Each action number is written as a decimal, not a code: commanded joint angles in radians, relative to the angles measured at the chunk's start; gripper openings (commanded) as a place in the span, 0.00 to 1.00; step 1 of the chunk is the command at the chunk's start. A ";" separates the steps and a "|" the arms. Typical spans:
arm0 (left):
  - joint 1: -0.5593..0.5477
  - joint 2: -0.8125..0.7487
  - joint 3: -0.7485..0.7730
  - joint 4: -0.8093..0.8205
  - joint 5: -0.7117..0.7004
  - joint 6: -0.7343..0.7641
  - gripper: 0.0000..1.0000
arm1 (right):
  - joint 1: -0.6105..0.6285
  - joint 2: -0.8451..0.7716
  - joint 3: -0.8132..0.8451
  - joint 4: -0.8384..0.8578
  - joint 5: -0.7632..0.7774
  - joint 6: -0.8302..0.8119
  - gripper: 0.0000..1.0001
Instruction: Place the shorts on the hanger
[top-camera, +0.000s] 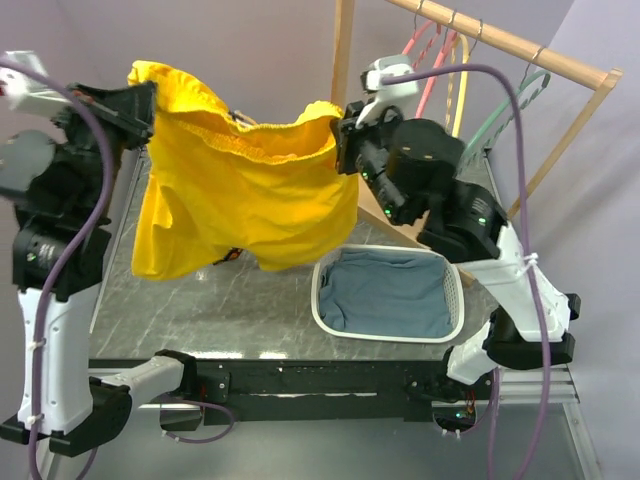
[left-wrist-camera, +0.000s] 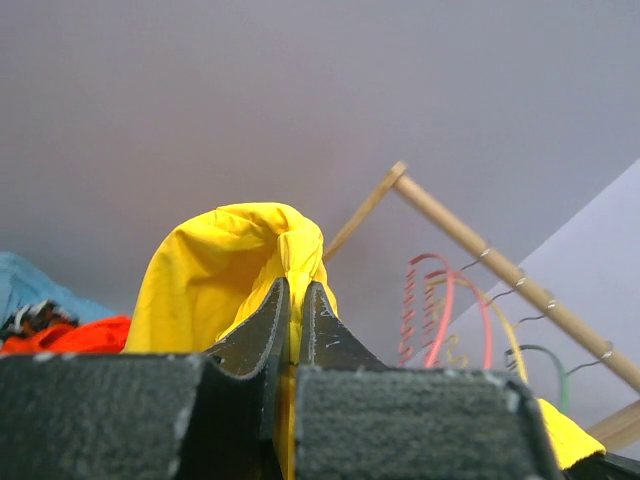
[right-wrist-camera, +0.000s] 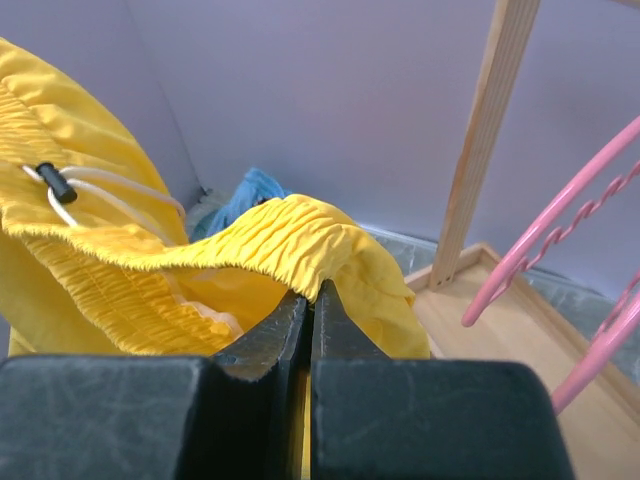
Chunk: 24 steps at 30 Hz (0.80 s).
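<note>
Grey marbled desk (top-camera: 200, 305) — a white basket (top-camera: 317, 298) near its front, wooden rack (top-camera: 343, 50) standing behind the basket

Lower part of the hanger (top-camera: 497, 118) behind the right arm (top-camera: 450, 205), much of the table (top-camera: 250, 300) under the shorts (top-camera: 240, 190).

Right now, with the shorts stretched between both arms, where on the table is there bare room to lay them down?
Bare marble lies near-left on the table, between the left arm's base, the near edge and the basket. The shorts, pinched by the left gripper and right gripper, hang over its far part. Right side is crowded: basket, right arm, wooden rack.
</note>
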 joint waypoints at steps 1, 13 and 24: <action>0.005 -0.014 -0.137 0.005 -0.048 -0.039 0.01 | -0.095 -0.024 -0.183 0.007 -0.146 0.127 0.00; 0.007 -0.190 -1.026 0.177 0.078 -0.216 0.01 | -0.201 -0.190 -1.007 0.283 -0.280 0.407 0.35; 0.007 -0.199 -1.029 0.168 0.150 -0.159 0.06 | -0.174 -0.328 -0.758 0.119 -0.141 0.324 0.73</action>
